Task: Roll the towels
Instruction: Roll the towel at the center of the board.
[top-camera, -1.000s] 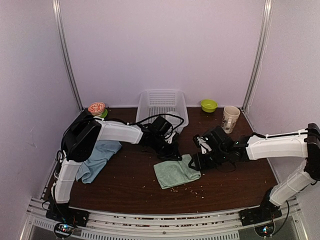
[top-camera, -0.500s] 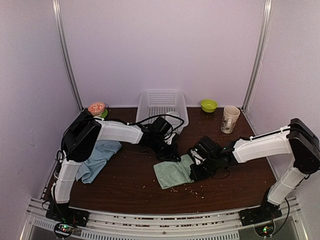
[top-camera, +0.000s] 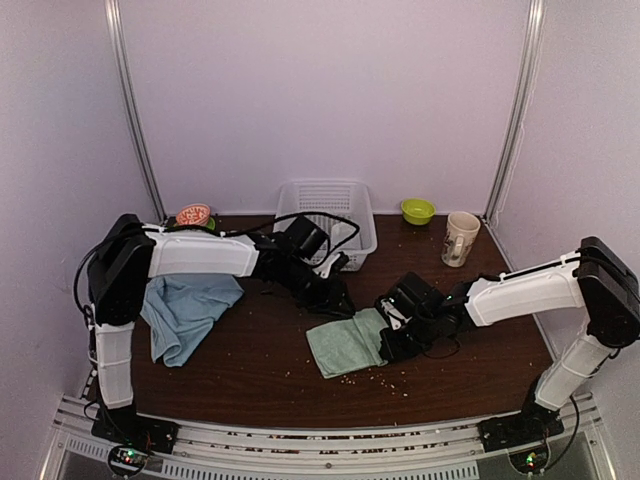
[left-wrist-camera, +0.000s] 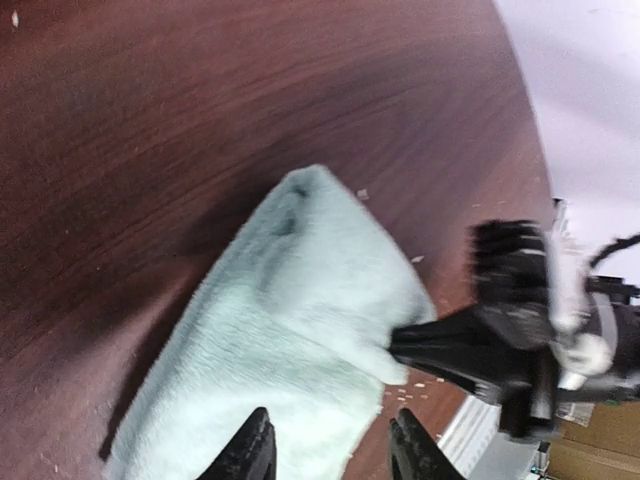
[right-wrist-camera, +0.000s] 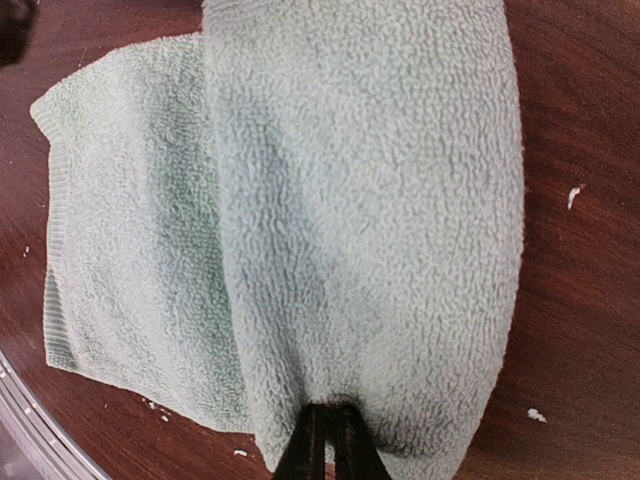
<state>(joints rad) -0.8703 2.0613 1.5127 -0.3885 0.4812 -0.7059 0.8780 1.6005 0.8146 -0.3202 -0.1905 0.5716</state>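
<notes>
The pale green towel (top-camera: 345, 347) lies flat on the brown table (top-camera: 260, 370), its right edge folded over; no panda patch shows. My right gripper (top-camera: 386, 338) is shut on that folded edge, its black fingers pinched together at the fold (right-wrist-camera: 328, 445) of the towel (right-wrist-camera: 360, 200). My left gripper (top-camera: 338, 302) hovers open over the towel's far left part, jaws spread (left-wrist-camera: 335, 455) above the cloth (left-wrist-camera: 290, 330), holding nothing. The light blue towel (top-camera: 185, 312) lies crumpled at the left. The greyish-white towel is out of view.
A white lattice basket (top-camera: 325, 205) stands at the back centre. A green bowl (top-camera: 417, 210) and a cream mug (top-camera: 461, 237) stand at the back right, an orange-topped round thing (top-camera: 193, 215) at the back left. Crumbs dot the table near the green towel.
My right gripper moved down and shut on the green towel's folded right edge. My left arm swung its elbow left off the blue towel and its gripper rose away from the green towel.
</notes>
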